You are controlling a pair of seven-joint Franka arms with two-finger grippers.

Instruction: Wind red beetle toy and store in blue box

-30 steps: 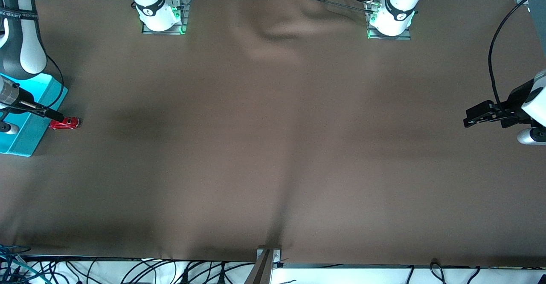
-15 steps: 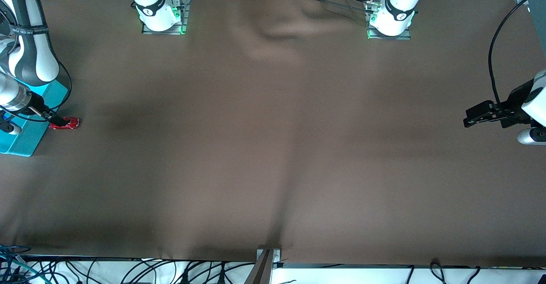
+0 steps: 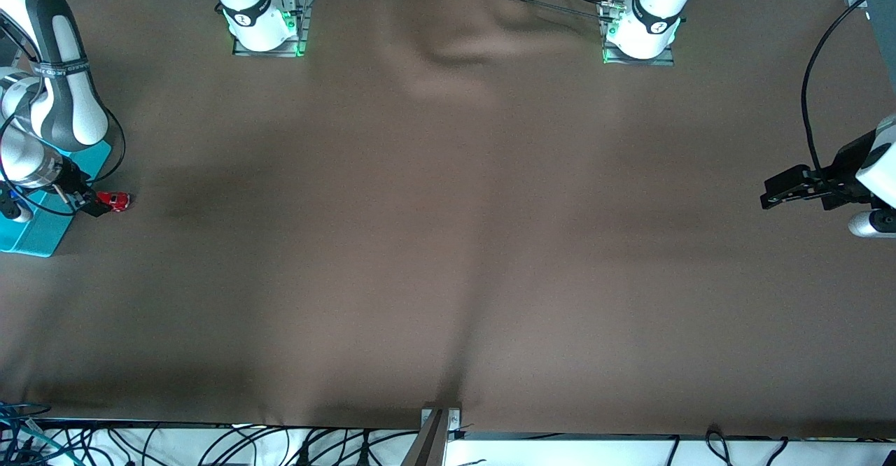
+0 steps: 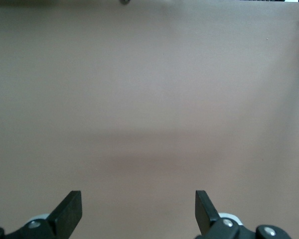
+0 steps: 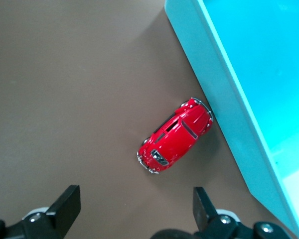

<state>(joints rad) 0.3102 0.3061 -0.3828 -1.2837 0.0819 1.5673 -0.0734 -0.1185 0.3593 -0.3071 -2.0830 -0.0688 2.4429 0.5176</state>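
The red beetle toy [image 3: 117, 201] [image 5: 175, 137] stands on the brown cloth at the right arm's end of the table. One end of it is close against the outer wall of the blue box [image 3: 33, 231] [image 5: 224, 99]. My right gripper [image 3: 89, 203] [image 5: 134, 209] hangs open just above the cloth beside the toy, holding nothing. The toy lies a little ahead of its fingertips, not between them. The right arm hides much of the box in the front view. My left gripper [image 3: 770, 196] [image 4: 137, 211] waits open and empty over bare cloth at the left arm's end.
A brown cloth [image 3: 448, 242] covers the whole table, with a raised wrinkle [image 3: 455, 53] between the two arm bases. A black cable [image 3: 812, 88] loops above the left gripper. Loose cables [image 3: 210, 445] lie along the edge nearest the front camera.
The right arm has swung lower over the box, and its gripper now covers more of the toy in the front view. The toy and the left arm have not moved.
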